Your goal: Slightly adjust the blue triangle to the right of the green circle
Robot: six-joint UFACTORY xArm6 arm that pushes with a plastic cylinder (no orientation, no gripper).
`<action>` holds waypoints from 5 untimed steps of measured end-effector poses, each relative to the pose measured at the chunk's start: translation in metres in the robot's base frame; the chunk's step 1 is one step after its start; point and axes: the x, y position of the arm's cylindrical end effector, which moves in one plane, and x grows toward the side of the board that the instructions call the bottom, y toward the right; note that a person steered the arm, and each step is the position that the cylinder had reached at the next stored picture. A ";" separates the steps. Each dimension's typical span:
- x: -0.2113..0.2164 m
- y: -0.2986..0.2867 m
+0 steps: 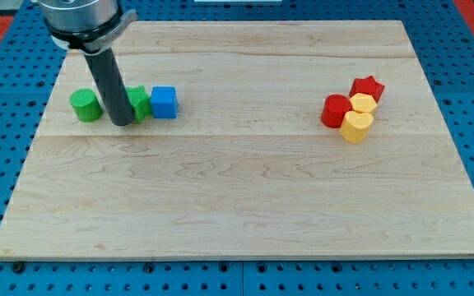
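The green circle (pixel 85 105) stands at the board's upper left. My tip (pixel 122 122) rests on the board just to its right, between it and a green block (pixel 141 103) that the rod partly hides. A blue cube (pixel 164 102) touches that green block on its right. No blue triangle shows in the camera view; the rod hides the spot behind it.
A cluster sits at the view's right: a red star (pixel 368 85), a red cylinder (pixel 333 110), a yellow hexagon-like block (pixel 364 103) and a yellow heart (pixel 356 127). The wooden board (pixel 237 205) lies on a blue pegboard.
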 end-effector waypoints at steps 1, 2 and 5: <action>0.000 0.015; 0.028 0.004; -0.060 0.164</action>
